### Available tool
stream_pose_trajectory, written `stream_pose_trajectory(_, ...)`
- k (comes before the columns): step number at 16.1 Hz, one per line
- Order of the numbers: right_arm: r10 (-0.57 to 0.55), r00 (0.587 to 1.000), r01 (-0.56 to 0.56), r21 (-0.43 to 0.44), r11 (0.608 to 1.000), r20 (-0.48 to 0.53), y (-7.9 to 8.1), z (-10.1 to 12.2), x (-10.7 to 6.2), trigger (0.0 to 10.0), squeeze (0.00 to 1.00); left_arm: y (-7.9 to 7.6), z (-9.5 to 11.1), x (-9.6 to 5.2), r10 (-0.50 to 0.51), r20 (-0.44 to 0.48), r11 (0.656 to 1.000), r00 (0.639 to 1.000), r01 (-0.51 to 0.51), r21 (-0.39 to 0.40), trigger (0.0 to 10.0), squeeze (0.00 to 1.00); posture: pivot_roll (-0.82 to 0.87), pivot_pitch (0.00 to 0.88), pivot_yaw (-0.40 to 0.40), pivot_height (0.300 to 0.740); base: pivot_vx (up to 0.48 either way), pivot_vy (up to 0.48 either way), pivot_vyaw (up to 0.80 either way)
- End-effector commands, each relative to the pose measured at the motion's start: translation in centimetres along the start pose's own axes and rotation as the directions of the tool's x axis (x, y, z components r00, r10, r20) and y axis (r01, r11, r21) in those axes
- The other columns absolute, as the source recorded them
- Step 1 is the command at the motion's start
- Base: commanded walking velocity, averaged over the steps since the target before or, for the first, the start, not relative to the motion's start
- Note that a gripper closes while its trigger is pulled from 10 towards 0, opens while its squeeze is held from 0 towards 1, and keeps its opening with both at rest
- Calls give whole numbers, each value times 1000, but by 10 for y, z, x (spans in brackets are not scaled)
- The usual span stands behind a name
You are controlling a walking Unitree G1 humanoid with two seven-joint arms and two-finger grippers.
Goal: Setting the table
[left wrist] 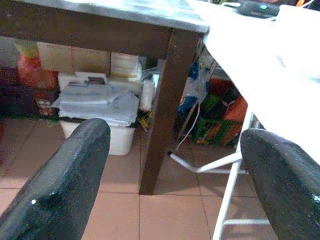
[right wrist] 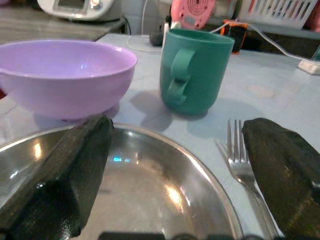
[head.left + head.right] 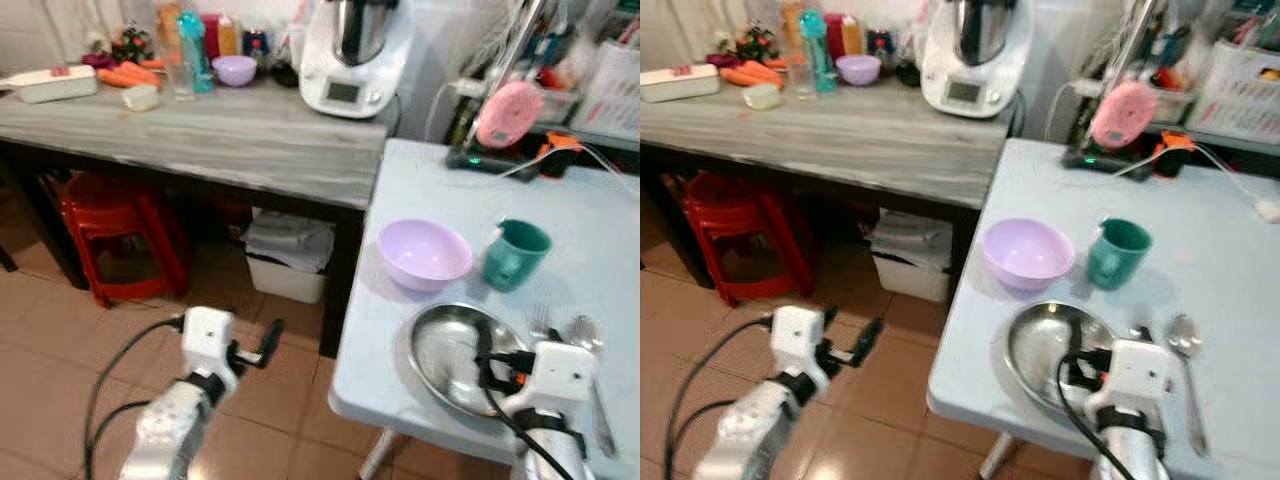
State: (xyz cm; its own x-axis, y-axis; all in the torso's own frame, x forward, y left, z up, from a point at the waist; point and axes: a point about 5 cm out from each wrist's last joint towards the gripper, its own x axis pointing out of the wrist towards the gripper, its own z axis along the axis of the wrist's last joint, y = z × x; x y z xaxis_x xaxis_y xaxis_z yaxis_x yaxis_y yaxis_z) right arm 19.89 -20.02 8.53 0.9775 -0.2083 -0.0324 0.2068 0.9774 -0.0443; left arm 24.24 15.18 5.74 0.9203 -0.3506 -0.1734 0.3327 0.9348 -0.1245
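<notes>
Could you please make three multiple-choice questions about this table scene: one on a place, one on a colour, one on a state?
1. Where does the fork lie?
A. inside the lilac bowl
B. on the table, right of the steel plate
C. on the wooden counter

2. What colour is the mug?
A. teal green
B. red
C. yellow

3. How are the jaws of the right gripper?
A. shut on the mug
B. shut on the spoon
C. open, holding nothing

Answers:
1. B: the fork rests on the pale table just beside the rim of the steel plate, with the spoon next to it.
2. A: the mug standing beside the lilac bowl is teal green.
3. C: in the right wrist view the two fingers stand wide apart over the plate's rim, with nothing between them.
</notes>
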Motion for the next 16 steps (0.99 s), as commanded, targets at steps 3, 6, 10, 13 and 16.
stream_pose_trajectory(3, -6, 1000, 6, -8, 1000, -7, -4, 0, 0, 10000, 0, -2, 3, 2, -10, 12, 1000, 1000, 10, -2, 10000, 0, 30, 0, -32, 740, 0, -111, 0)
stream_pose_trajectory(6, -8, 1000, 8, -4, 1000, -1, -4, 2, 0, 10000, 0, 0, 4, 1, -56, 3, 998, 998, 56, 24, 10000, 0, 26, 0, -28, 740, 0, 0, 0)
stream_pose_trajectory(10, -1, 1000, 1, 4, 1000, -8, -4, 1, -2, 10000, 0, -1, 7, -5, -207, -19, 974, 978, 208, 86, 10000, 0, 21, 0, -21, 740, 0, 0, 0)
stream_pose_trajectory(13, 5, 1000, -4, 13, 1000, -26, -3, 0, -3, 10000, 0, -1, 6, -7, -260, -44, 958, 965, 263, 117, 10000, 0, 16, 0, -15, 740, 0, 0, 0)
stream_pose_trajectory(16, -3, 999, 5, 42, 999, -50, -5, -4, -5, 10000, 0, -3, 9, -6, -270, -36, 956, 962, 272, 107, 10000, 0, 17, 0, -8, 740, 0, 0, 0)
